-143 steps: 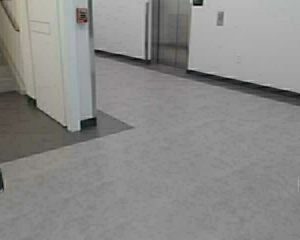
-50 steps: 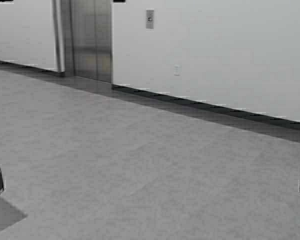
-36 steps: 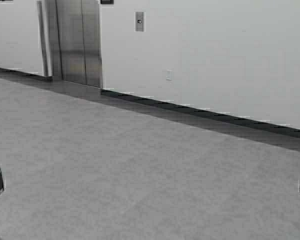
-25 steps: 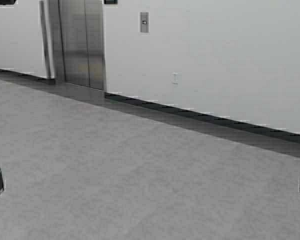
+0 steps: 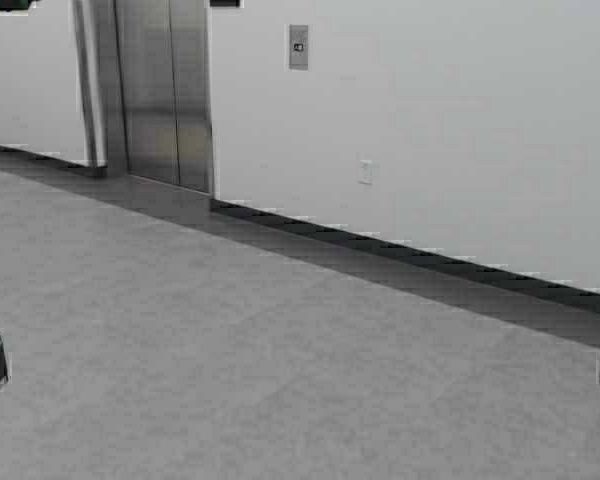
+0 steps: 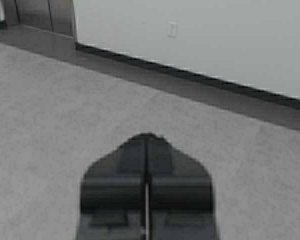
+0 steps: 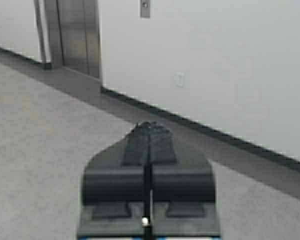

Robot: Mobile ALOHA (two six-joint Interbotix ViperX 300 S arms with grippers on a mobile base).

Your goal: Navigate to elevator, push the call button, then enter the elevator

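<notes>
Since the earliest high view we have driven forward and swung right: the white corner post and stairs that stood at our left are gone from sight, and the wall ahead now fills most of the frame, nearer than half a second ago.

We see the elevator (image 5: pixel 163 95) at about eleven o'clock, its steel doors closed on their centre seam. The call button (image 5: pixel 298 47) sits on the white wall just to the right of the door frame, close to twelve o'clock and high up. Lower on the same wall, toward one o'clock, is a small white wall plate (image 5: pixel 365 171), which is not our target. A dark baseboard (image 5: pixel 410 252) runs along the foot of the wall.

Both arms are tucked low at our sides. Our left gripper (image 6: pixel 146 150) has its fingers pressed together, pointing at bare floor (image 5: pixel 280 380); our right gripper (image 7: pixel 149 137) is likewise closed, and the button plate lies ahead of it, well above its pointing line.

We judge the right arm the better placed to press. The plate stands upright, long axis vertical, well apart from either gripper, so more driving is needed first.
</notes>
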